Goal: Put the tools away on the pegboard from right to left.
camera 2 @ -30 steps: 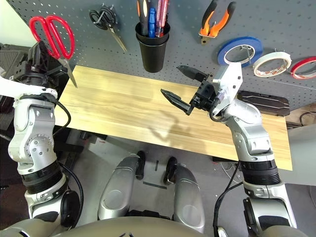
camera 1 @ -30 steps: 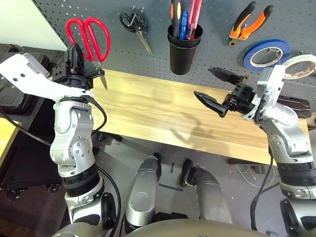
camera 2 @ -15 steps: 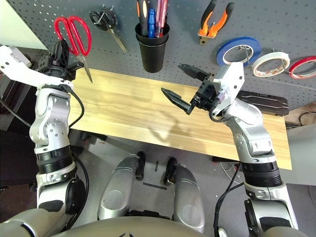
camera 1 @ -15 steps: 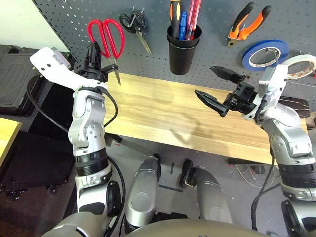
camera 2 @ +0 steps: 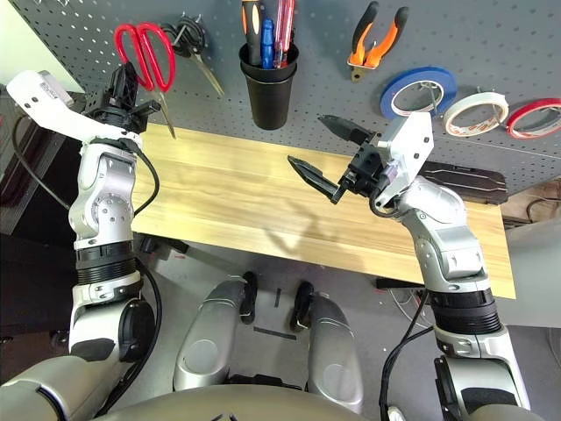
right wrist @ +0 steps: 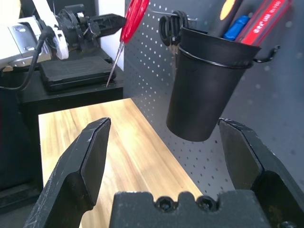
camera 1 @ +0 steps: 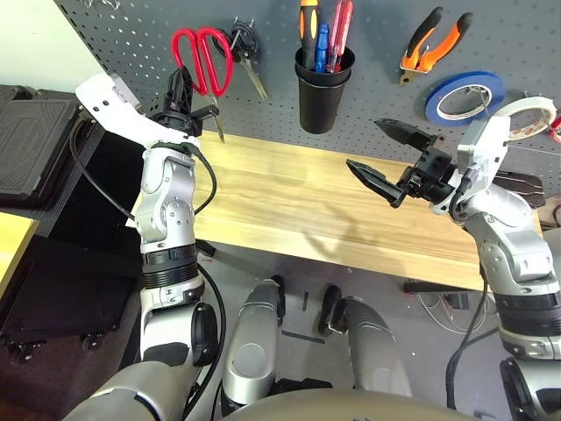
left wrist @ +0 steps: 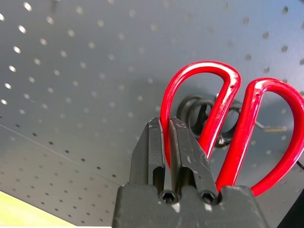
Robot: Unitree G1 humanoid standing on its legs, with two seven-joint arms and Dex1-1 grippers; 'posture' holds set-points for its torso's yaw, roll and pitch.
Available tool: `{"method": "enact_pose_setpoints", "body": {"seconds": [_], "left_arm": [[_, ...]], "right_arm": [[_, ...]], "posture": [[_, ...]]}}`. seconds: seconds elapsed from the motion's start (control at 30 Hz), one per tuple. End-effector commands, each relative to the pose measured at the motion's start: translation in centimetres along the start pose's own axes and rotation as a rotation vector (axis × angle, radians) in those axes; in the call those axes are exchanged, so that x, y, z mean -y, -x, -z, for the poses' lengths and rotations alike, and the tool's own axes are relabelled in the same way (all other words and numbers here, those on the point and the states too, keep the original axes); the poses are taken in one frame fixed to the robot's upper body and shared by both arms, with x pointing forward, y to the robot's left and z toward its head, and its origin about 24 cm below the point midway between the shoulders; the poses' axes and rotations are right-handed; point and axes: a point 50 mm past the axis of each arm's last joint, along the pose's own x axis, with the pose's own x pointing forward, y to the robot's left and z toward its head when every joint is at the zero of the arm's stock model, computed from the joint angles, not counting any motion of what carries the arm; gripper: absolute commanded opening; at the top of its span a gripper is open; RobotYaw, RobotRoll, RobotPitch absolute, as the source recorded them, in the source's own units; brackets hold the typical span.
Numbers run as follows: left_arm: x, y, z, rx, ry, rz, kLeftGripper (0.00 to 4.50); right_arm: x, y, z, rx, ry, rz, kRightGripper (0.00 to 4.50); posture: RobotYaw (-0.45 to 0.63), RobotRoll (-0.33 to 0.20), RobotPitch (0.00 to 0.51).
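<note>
I have the left pincer (camera 1: 186, 86) clamped tight on one red loop of the red-handled scissors (camera 1: 202, 61), blades pointing down. Over the last second I have moved them sideways along the pegboard (camera 1: 131, 35), and they now sit just beside the black-handled scissors (camera 1: 244, 53), on the side away from the black cup (camera 1: 323, 83). In the left wrist view the red loops overlap the black handles and a hook behind them, but I cannot tell whether a loop is over a peg yet. The right pincer (camera 1: 386, 158) hangs wide open and empty over the tabletop. With pliers (camera 1: 434, 39), white tape roll (camera 1: 530, 118) and screwdriver (camera 1: 308, 17) already stowed, I judge this the last tool.
</note>
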Motion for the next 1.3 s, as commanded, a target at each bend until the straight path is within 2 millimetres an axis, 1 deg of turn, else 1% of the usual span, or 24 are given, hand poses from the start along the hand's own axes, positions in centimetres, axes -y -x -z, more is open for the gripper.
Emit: {"method": "enact_pose_setpoints", "body": {"seconds": [0.03,0.23,0.43,0.7,1.13,1.3], "left_arm": [[0.3,-0.3,0.6,-0.011,-0.007,0.020,0.03],[-0.2,-1.0,1.5,-0.034,-0.020,0.002,0.03],[-1.0,-2.4,2.5,-0.052,-0.067,-0.041,0.03],[-1.0,-3.8,3.2,-0.045,-0.066,-0.053,0.03],[-1.1,-3.8,4.1,-0.052,-0.087,-0.053,0.03],[-1.4,-3.6,4.2,-0.056,-0.093,-0.058,0.03]], "right_arm": [[-0.6,0.0,0.0,0.001,0.001,-0.009,4.50],[-0.8,-0.3,0.0,0.008,-0.004,-0.011,4.50],[-1.0,-0.6,0.1,0.016,-0.008,-0.013,4.50],[-1.3,-0.8,0.1,0.022,-0.011,-0.011,4.50],[-1.7,-0.7,-0.5,0.049,-0.022,-0.015,4.50],[-1.2,-0.2,-1.6,0.051,-0.032,-0.007,4.50]], "posture": [[0.16,0.000,0.238],[0.16,0.000,0.239],[0.15,0.000,0.236],[0.14,0.000,0.232],[0.14,0.000,0.236],[0.13,0.000,0.237]]}}
